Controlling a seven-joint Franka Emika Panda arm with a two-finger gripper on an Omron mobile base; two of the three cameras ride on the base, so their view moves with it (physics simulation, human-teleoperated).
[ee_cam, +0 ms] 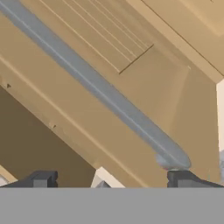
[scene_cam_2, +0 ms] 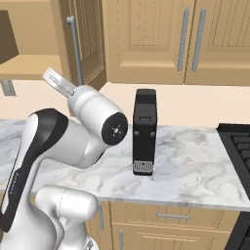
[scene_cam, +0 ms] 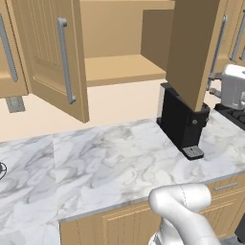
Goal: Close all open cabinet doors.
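No text, label, brand, number or sign can be read anywhere, except the brand name FRANKA on the robot's arm. The cabinet doors (scene_cam: pixel 52 57) carry plain grooved wood and grey bar handles without markings. The black coffee machine (scene_cam_2: pixel 144 131) on the marble desk (scene_cam: pixel 110 162) has a blank front; a small round dot on it is too small to tell as any symbol. The grey wall outlet (scene_cam: pixel 15 104) bears no lettering.
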